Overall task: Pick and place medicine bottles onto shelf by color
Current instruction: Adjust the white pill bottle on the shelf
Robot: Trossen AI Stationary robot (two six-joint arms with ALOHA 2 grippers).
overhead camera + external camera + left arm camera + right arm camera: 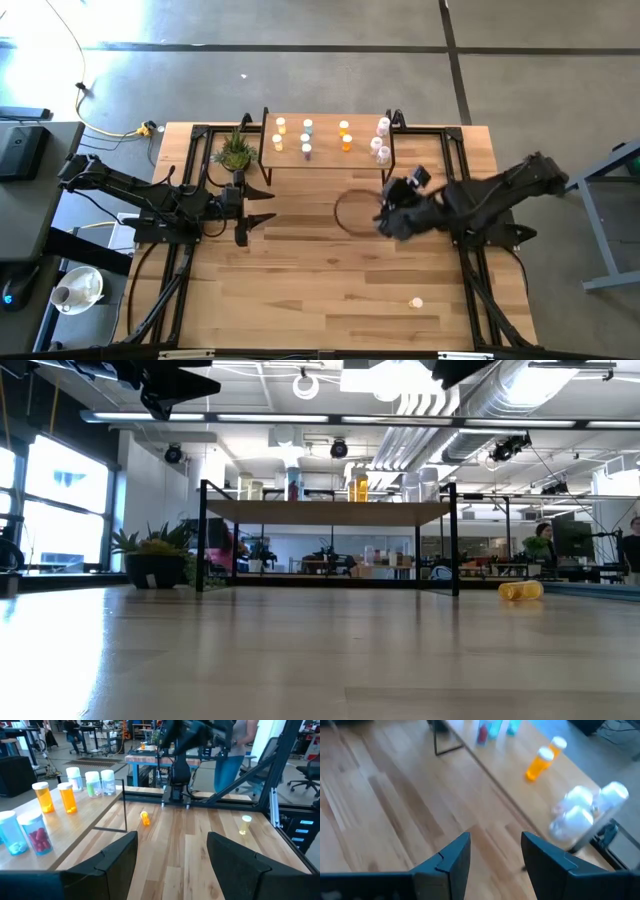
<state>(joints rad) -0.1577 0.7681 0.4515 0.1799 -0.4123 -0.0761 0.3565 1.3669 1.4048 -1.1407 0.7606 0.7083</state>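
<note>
From above, the shelf [325,150] stands at the bench's [320,300] far edge, carrying medicine bottles [307,137] in small groups by colour. One bottle [416,302] lies alone near the bench's front right corner. The left tool [256,209] hangs open, empty, beside a potted plant [236,152]. The right tool [385,215] hovers near the shelf's right end, fingers apart, apparently empty. At bench level, a yellow bottle [520,591] lies on its side.
</note>
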